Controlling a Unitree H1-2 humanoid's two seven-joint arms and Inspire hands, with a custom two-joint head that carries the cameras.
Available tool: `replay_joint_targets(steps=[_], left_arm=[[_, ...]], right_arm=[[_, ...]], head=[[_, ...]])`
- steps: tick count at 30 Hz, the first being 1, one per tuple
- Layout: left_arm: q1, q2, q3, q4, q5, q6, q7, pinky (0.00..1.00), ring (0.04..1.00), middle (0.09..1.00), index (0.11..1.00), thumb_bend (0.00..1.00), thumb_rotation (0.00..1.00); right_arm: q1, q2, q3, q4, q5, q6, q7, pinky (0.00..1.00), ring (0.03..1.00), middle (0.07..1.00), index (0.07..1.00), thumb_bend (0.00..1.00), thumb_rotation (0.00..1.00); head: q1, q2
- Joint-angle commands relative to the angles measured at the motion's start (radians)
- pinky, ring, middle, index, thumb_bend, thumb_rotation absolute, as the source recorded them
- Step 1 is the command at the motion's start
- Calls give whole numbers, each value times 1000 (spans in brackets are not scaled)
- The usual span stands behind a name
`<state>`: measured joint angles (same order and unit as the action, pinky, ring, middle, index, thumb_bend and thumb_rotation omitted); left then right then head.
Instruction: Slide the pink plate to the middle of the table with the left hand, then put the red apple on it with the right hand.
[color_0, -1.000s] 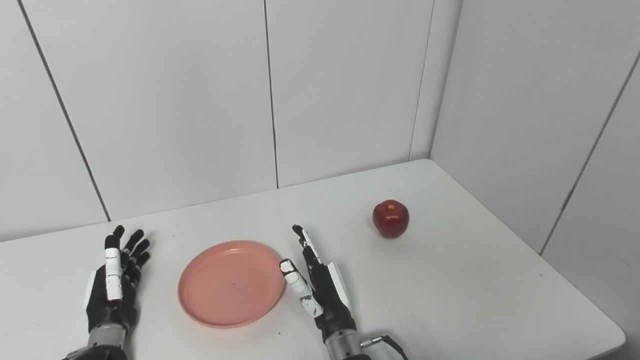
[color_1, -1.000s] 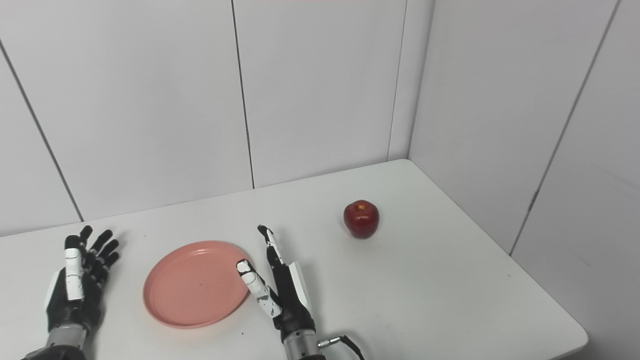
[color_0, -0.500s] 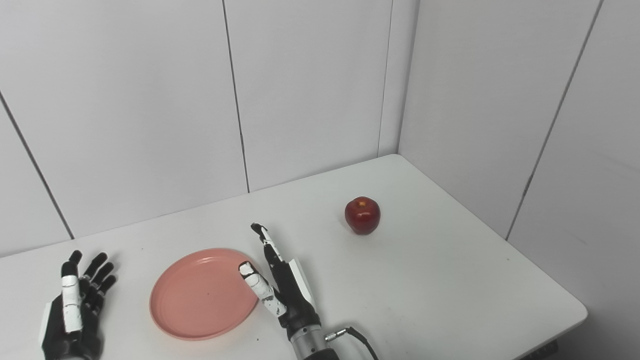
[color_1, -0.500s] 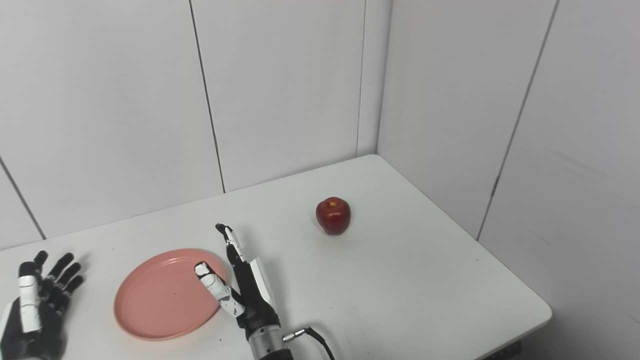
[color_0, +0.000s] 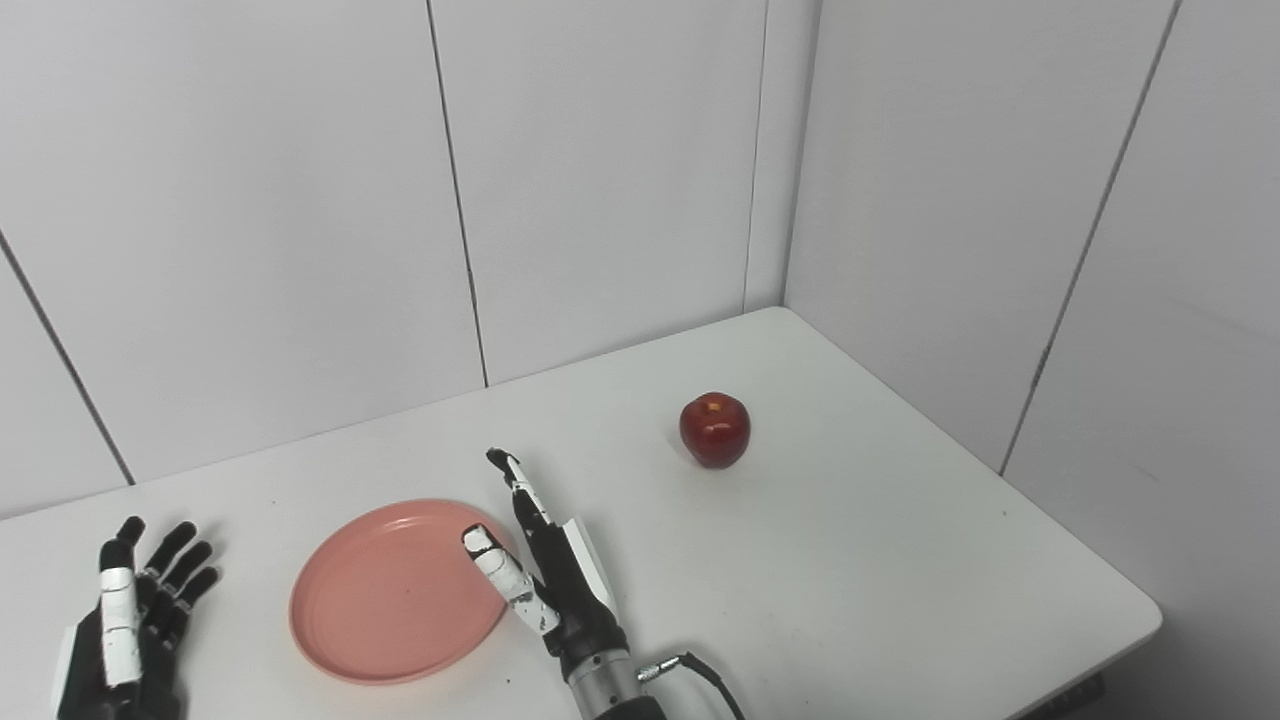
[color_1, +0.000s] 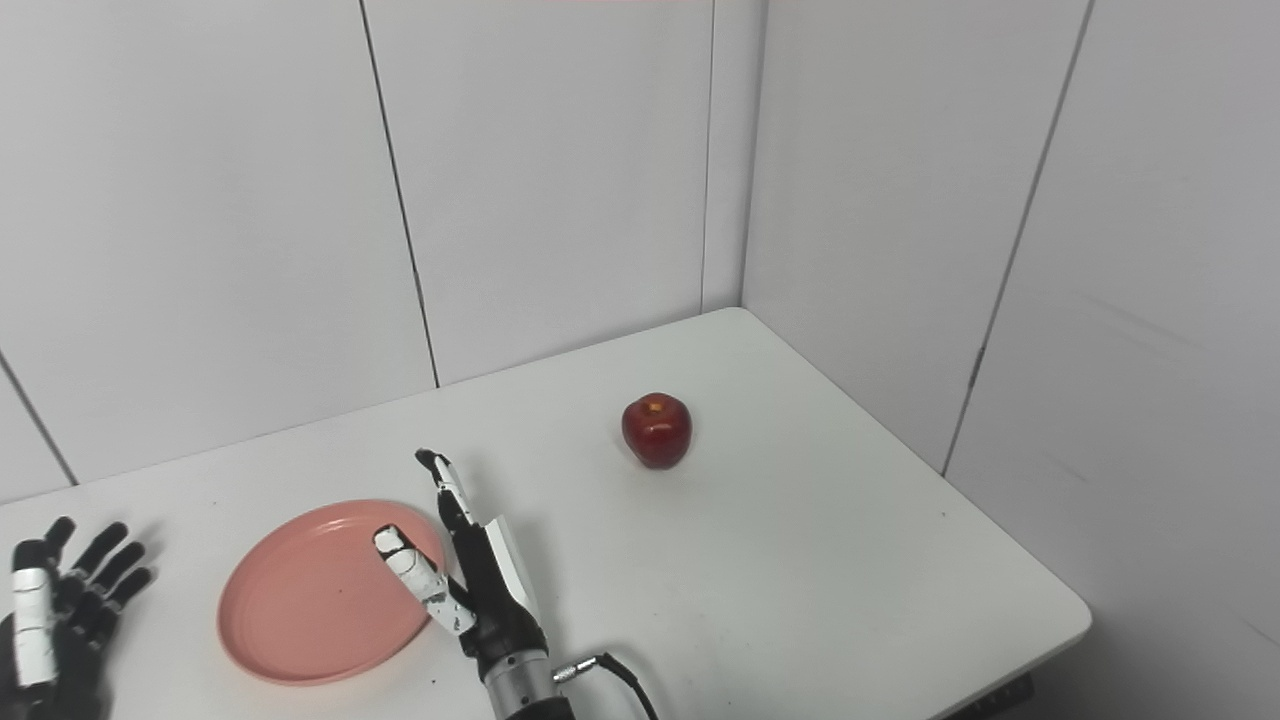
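Note:
The pink plate (color_0: 390, 590) lies flat on the white table (color_0: 850, 560), left of its middle. The red apple (color_0: 714, 429) stands upright farther back and to the right, well apart from the plate. My right hand (color_0: 545, 570) is open and empty, held edge-up just right of the plate, its thumb over the plate's right rim. My left hand (color_0: 125, 625) is open and empty at the lower left, clear of the plate. Both hands also show in the right eye view, right (color_1: 465, 575) and left (color_1: 50, 625).
White wall panels close off the back and right sides of the table. The table's right edge and front right corner (color_0: 1150, 615) are in view. A cable (color_0: 700, 670) runs from my right wrist.
The whole picture has shifted left, so the camera has turned right. The plate and the apple keep their places relative to each other, but both hands have shifted a little left relative to them.

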<state>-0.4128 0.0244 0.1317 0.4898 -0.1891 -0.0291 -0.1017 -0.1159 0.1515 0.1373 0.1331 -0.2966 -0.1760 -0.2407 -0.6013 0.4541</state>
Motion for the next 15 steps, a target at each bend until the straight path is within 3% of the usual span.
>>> replay_joint_targets(steps=[1,8,15], left_arm=[[-3,-1,-1,4,0,56,19,833,851,860,943,811,878],[-5,-16,-11,-16,0,73,25,834,848,858,952,802,870],[14,-25,-13,-89,2,119,46,802,837,844,938,836,869]], right_arm=[[24,-4,-7,34,-16,-28,-24,999,979,982,953,725,1000],[34,-36,-5,-80,-86,0,-29,1000,975,961,949,741,1000],[29,-47,-31,-145,-78,40,-9,979,950,955,933,704,994]], head=[[0,1],[11,0],[24,-1]])
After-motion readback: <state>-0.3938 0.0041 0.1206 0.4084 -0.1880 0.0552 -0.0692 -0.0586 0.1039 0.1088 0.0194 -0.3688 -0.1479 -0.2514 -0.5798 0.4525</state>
